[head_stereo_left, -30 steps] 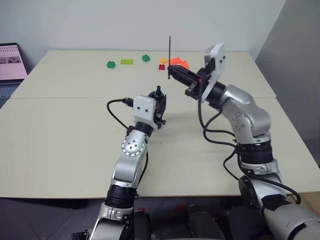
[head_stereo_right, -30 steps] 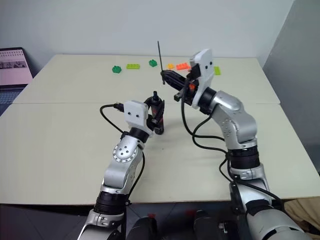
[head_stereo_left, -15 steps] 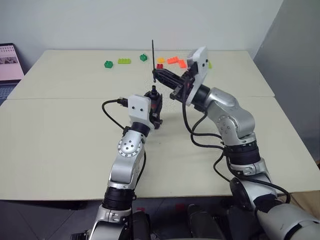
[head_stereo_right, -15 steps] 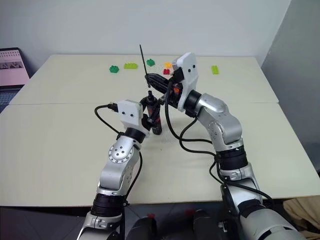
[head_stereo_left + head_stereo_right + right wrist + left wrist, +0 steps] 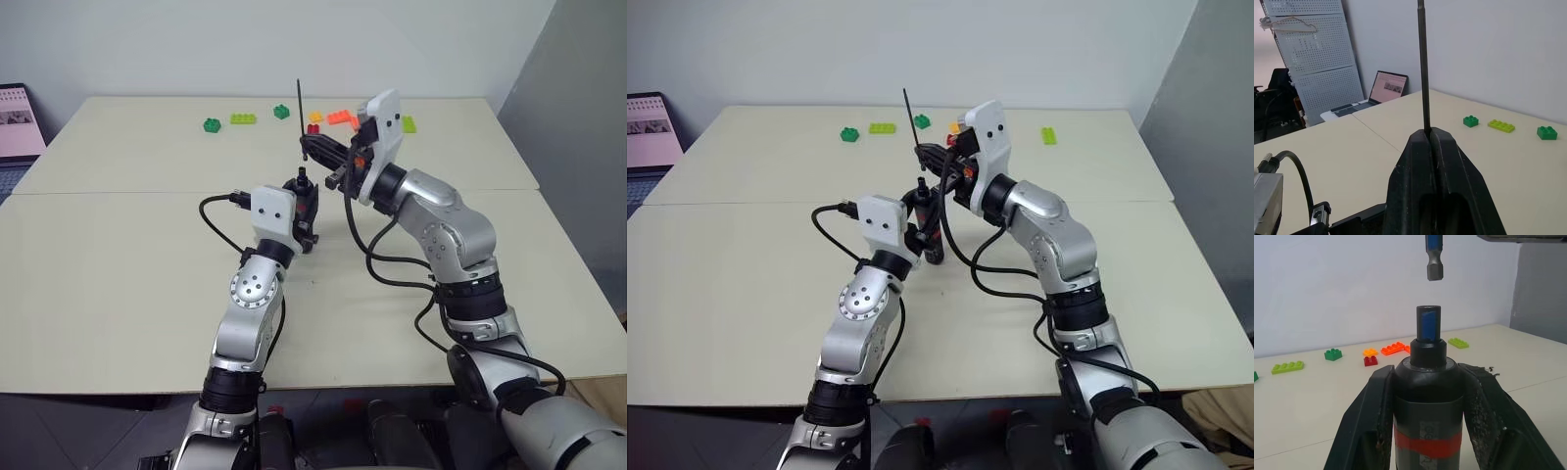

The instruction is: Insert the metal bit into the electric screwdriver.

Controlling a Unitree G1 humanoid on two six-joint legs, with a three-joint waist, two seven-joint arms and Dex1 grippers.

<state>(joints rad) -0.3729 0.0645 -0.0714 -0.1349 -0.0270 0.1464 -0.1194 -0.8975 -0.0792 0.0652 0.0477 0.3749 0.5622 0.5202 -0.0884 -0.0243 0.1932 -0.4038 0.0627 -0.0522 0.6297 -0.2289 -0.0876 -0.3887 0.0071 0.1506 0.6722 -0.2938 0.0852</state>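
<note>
My left gripper (image 5: 306,204) is shut on the electric screwdriver (image 5: 1428,396), a black cylinder with a red band, held upright with its blue-lined socket facing up. Just above it, my right gripper (image 5: 307,150) is shut on the metal bit (image 5: 1423,63), a thin dark rod standing upright between its fingers (image 5: 1447,147). In the left wrist view the bit's lower end (image 5: 1434,262) hangs a short gap over the socket, almost in line with it and not touching.
Coloured bricks lie along the table's far side: green (image 5: 213,125), lime (image 5: 244,119), orange (image 5: 341,117) and lime (image 5: 409,124). A laptop (image 5: 20,122) stands off the far left corner. A seam (image 5: 118,192) crosses the table (image 5: 118,284).
My right gripper has carried the bit leftwards until it stands over the screwdriver's tip. The left gripper and screwdriver have stayed put.
</note>
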